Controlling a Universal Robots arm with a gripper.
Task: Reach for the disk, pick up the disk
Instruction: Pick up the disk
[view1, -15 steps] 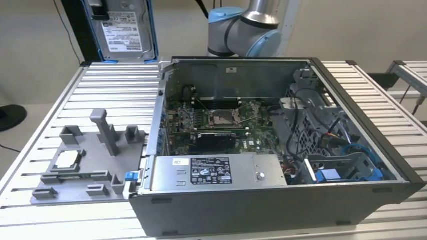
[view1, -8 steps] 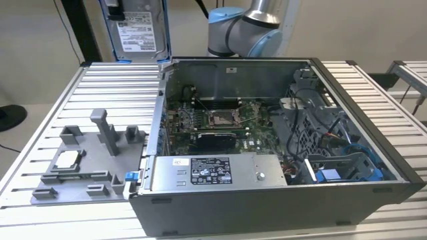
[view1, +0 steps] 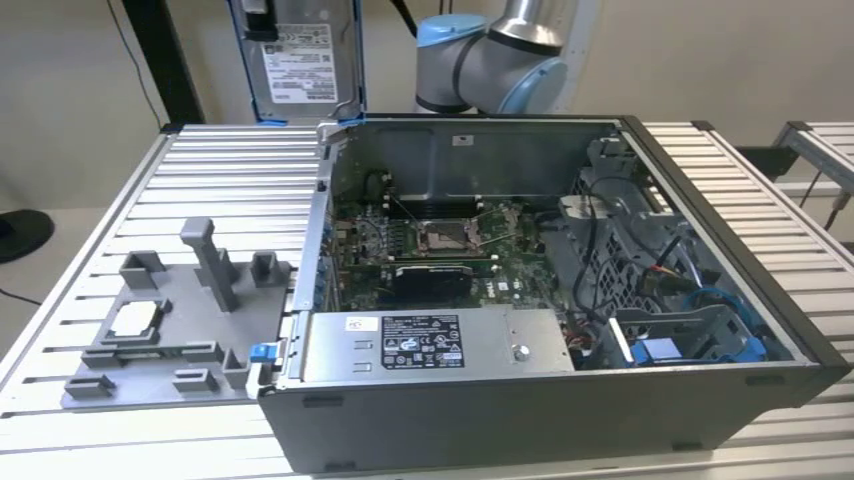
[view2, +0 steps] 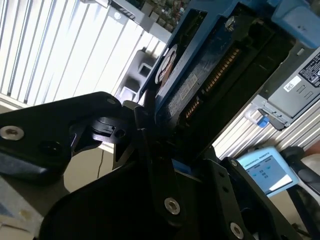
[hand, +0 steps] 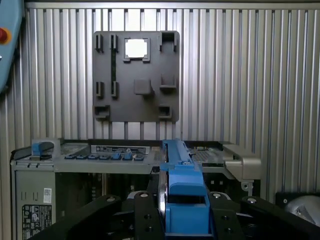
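The disk (view1: 302, 72), a silver-grey drive with a white label in a bright blue bracket, hangs upright in the air behind the far left corner of the open computer case (view1: 694, 260). My gripper (view1: 262, 16) is shut on its upper end, well above the table. In the first wrist view the disk (hand: 181, 186) stands edge-on between my two black fingers (hand: 142, 212), with the gripper (hand: 183, 212) closed around the blue bracket. In the second wrist view the dark underside of the disk (view2: 210, 65) runs out from the gripper (view2: 162, 137).
A grey fixture plate (view1: 100, 360) lies on the slatted table (view1: 747, 170) at the exterior view's left, with a small square silver chip (view1: 134, 318) on it. A long grey metal box (view1: 534, 342) sits along the case's near wall. The arm (view1: 501, 55) rises behind the case.
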